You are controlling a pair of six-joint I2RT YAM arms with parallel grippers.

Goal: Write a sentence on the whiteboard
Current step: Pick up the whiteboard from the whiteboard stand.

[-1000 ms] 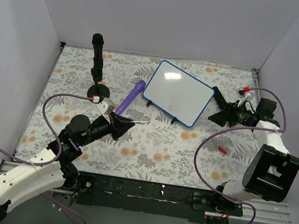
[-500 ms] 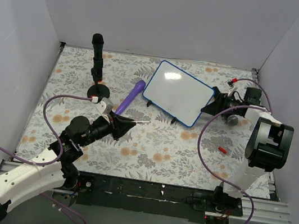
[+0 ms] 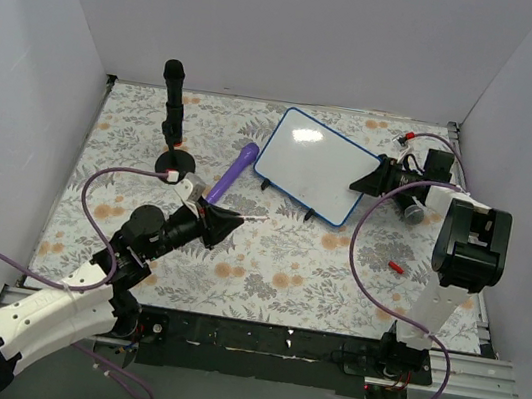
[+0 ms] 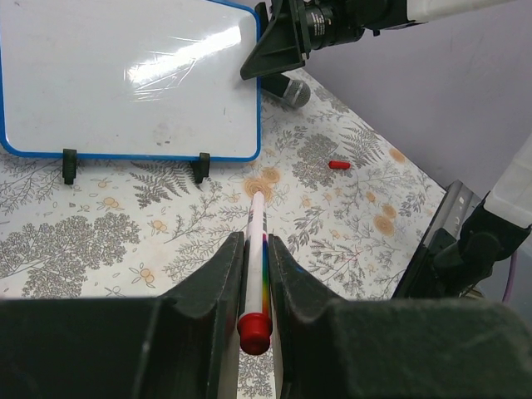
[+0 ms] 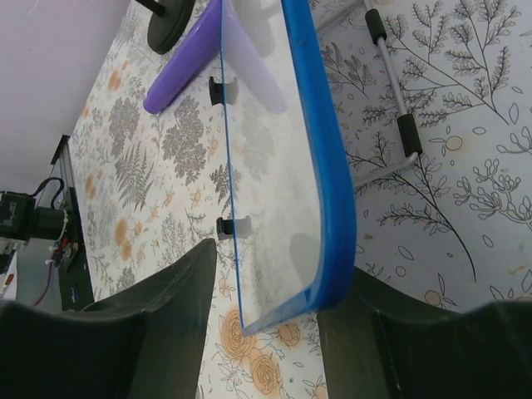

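The whiteboard (image 3: 314, 165) stands tilted on small black feet at the back of the floral table. Its white face (image 4: 125, 75) is blank apart from faint smudges, and no sentence shows on it. My left gripper (image 3: 226, 220) hovers in front of the board, shut on a white marker (image 4: 256, 249) with a rainbow stripe and a red end. The marker's tip points toward the board, well short of it. My right gripper (image 3: 364, 179) is open and straddles the board's right edge (image 5: 328, 166). One finger sits by the blue rim, and a gap separates the other from the face.
A purple cylinder (image 3: 234, 172) lies left of the board. A black post on a round base (image 3: 171, 114) stands at the back left. A small red cap (image 3: 396, 267) lies on the right, and a grey cylinder (image 3: 413, 212) lies under the right arm. White walls enclose the table.
My right arm has swung left to the board's right edge, and its jaws now sit round that edge and have narrowed. The left arm and its marker have barely moved.
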